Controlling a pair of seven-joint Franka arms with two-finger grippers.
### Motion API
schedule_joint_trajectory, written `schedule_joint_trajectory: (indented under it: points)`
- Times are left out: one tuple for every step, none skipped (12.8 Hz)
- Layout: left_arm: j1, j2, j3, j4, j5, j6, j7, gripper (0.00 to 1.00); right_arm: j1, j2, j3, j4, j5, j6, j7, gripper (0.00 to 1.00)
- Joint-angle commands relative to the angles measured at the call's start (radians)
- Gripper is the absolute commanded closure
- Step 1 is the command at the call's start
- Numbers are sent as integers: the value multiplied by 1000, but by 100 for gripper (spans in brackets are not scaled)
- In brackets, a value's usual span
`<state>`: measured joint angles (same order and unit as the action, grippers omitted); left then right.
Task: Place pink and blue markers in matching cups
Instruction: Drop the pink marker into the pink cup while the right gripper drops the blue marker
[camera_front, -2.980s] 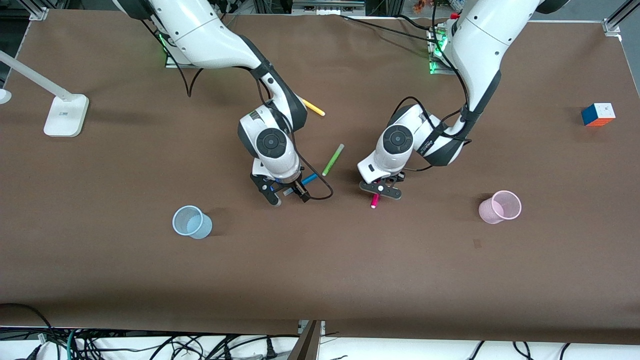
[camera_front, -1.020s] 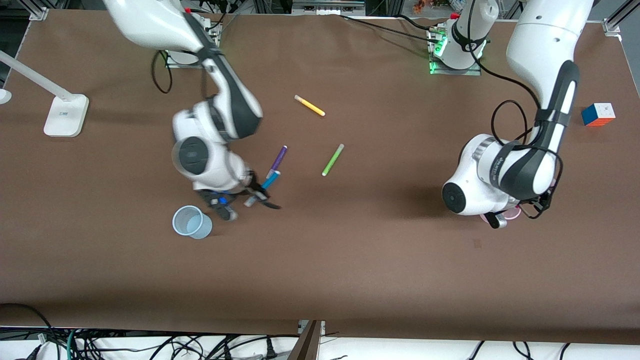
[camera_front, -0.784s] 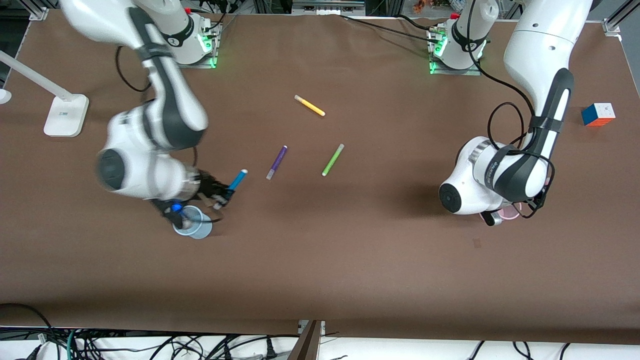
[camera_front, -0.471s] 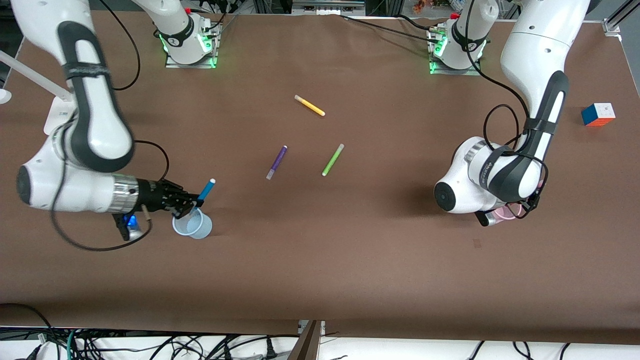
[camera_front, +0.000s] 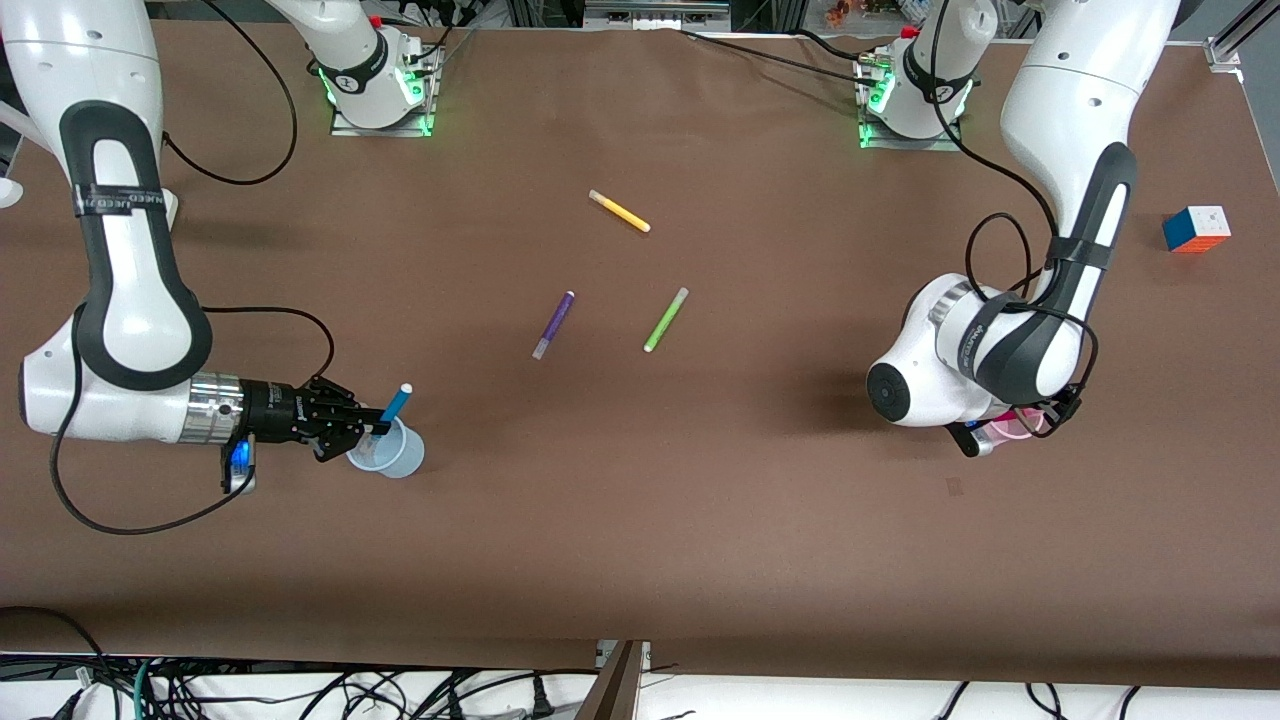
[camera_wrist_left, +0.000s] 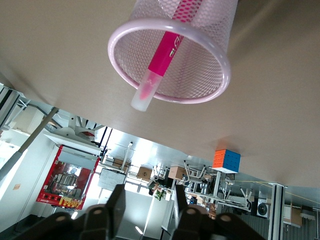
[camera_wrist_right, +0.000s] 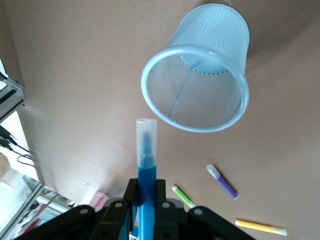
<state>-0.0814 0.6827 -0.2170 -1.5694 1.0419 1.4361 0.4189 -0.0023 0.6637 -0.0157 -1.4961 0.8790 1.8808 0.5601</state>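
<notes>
I log a table (camera_front: 640, 520) covered in matte brown sheet. The right arm (camera_front: 120, 260), glossy white with black joints, reaches toward its own end of the table; the left arm (camera_front: 1060, 200), same finish, bends down at its end.

Pale blue cup (camera_front: 388, 450): translucent plastic, mesh-textured wall, smooth round rim, upright on the table. The right gripper (camera_front: 365, 428) is over its rim, fingers pinching the blue marker (camera_front: 394, 404), a slim bright-blue cylinder with a clear greyish cap, tilted, one end dipping at the cup's mouth.

Pale pink cup (camera_wrist_left: 170, 55): same mesh plastic, largely hidden under the left wrist in the front view. The pink marker (camera_wrist_left: 162, 62), magenta with a paler translucent end, leans inside it, the pale end jutting past the rim. The left gripper (camera_wrist_left: 145, 200) is above the cup, fingers spread apart, gripping nothing.

Cube puzzle (camera_front: 1196, 229): coloured faces, near the left arm's end of the table.

Loose markers mid-table, well apart: yellow marker (camera_front: 619, 211), lime green marker (camera_front: 665, 319), dark purple marker (camera_front: 553, 324), the yellow farthest from the front camera.
</notes>
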Motion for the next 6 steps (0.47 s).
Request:
schedule_joint_trajectory:
  points:
    - [6,-12,-5,25,-26,4,-14,0,-60,31,19,-3,106,-58,-78,100]
    - [5,-14,-4,49,-64,4,-14,0,-80,49,20,-3,136,-83,-92,100]
    - [11,-18,-5,81,-124,3,-14,0,-90,69,20,0,167,-95,-114,100]
    - [15,-19,-4,122,-197,-3,-12,0,-94,86,19,5,184,-104,-141,100]
    - [18,-19,1,159,-280,-6,-14,0,-99,94,19,5,184,-109,-152,100]
    - [26,-19,8,187,-365,-8,-14,0,-101,102,19,5,187,-109,-157,100]
